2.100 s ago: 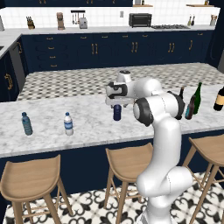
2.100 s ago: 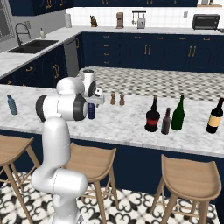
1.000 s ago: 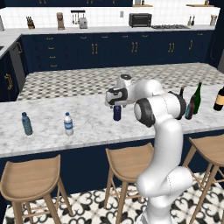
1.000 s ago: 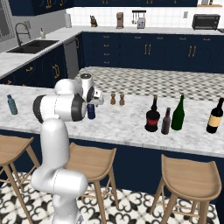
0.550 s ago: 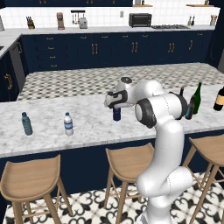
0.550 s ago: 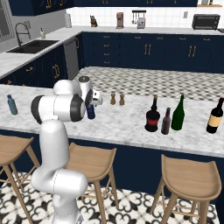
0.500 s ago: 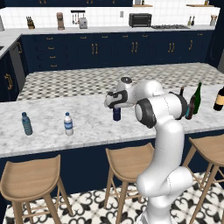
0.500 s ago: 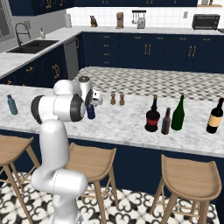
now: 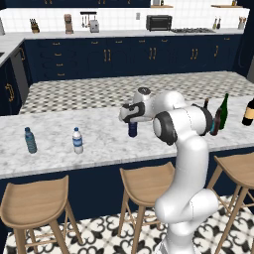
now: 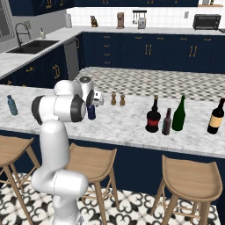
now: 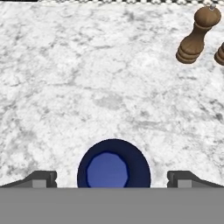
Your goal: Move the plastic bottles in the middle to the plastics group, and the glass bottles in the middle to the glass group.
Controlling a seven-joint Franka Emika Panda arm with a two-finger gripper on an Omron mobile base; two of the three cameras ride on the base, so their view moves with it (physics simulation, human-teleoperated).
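The navy-blue plastic bottle [image 9: 132,130] [image 10: 91,112] stands upright on the marble island, and the hand view looks straight down on its blue cap [image 11: 113,165]. My gripper [image 9: 132,120] [image 10: 91,105] [image 11: 113,179] hangs just above it, open, one fingertip [image 11: 41,178] to each side and clear of the bottle. To the left stand the teal-tinted water bottle [image 9: 31,140] [image 10: 12,105] and the white-labelled one [image 9: 77,140]. On the right are the squat red-labelled bottle [image 10: 153,117], the slim dark bottle [image 10: 166,121] [image 9: 216,121], the green wine bottle [image 10: 179,114] [image 9: 224,111] and the cream-labelled wine bottle [image 10: 216,116] [image 9: 249,111].
Two wooden pepper mills [image 10: 113,99] [image 11: 197,35] stand just behind the navy bottle. Wooden stools [image 9: 144,182] line the island's near edge. Bare marble [image 9: 106,144] lies between the navy bottle and the water bottles.
The hand has sunk a little toward the navy bottle's cap, its jaws staying wide. The bottles have not moved.
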